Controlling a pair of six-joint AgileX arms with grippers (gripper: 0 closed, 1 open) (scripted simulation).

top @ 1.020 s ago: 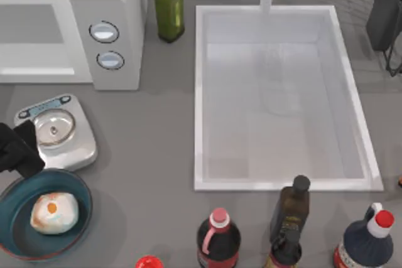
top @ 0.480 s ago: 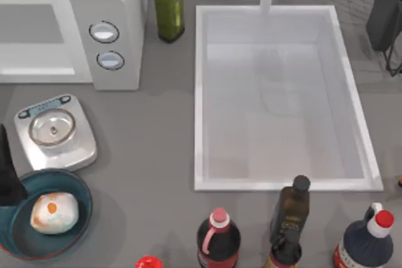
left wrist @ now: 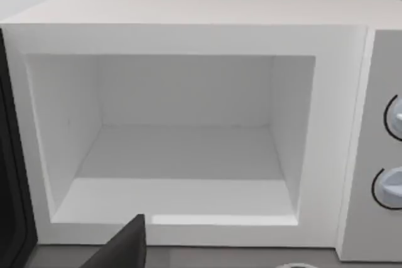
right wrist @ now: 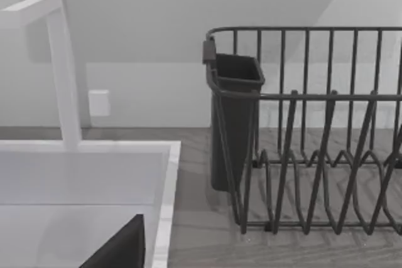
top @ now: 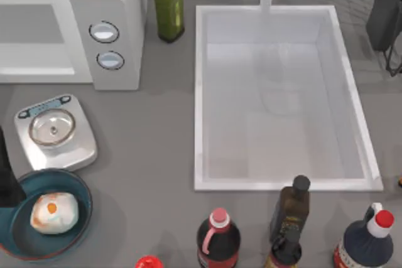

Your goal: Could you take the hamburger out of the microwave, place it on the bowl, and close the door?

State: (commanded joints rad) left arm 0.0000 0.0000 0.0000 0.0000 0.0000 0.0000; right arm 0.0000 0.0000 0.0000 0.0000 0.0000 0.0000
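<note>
Top view: hamburger (top: pixel 54 213) in bowl (top: pixel 80 218) on grey counter (top: pixel 151 155) (tool state: cannot tell).

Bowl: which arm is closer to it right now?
Left. Its dark arm sits at the bowl's left rim, beside the hamburger. The right arm is off by the dish rack.

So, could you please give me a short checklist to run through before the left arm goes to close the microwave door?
1. hamburger inside the bowl: ok.
2. microwave cavity with nothing inside: ok.
3. door open, at the cavity's edge in the left wrist view: ok.
4. left arm lifted off the hamburger, at the top view's left edge: ok.
5. Door handle position: cannot tell.
</note>
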